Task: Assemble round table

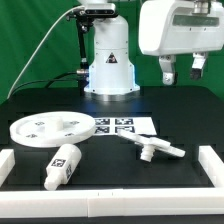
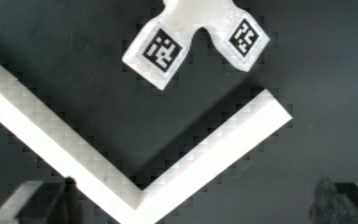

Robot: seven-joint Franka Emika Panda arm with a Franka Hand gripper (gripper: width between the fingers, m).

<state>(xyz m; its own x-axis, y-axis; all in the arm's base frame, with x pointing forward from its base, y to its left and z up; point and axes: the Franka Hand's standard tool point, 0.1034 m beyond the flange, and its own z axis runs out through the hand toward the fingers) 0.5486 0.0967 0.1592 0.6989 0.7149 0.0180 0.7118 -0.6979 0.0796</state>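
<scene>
The large rimmed round disc point(image 1: 50, 128) lies flat on the black table at the exterior view's left. The short thick cylinder leg point(image 1: 62, 165) lies on its side in front of the disc. The small cross-shaped foot piece point(image 1: 155, 149) lies right of centre and also shows in the wrist view point(image 2: 202, 35) with two tags facing up. My gripper point(image 1: 183, 72) hangs high above the table at the upper right, well clear of all parts. Its fingers point(image 2: 43, 203) stand wide apart with nothing between them, so the gripper point(image 2: 194, 208) is open and empty.
The marker board point(image 1: 118, 126) lies flat at the table's middle, behind the foot piece. White border rails run along the left point(image 1: 8, 165), right point(image 1: 210, 165) and front point(image 1: 110, 205) edges. A rail corner point(image 2: 140, 150) lies under the gripper. The robot base point(image 1: 108, 60) stands at the back.
</scene>
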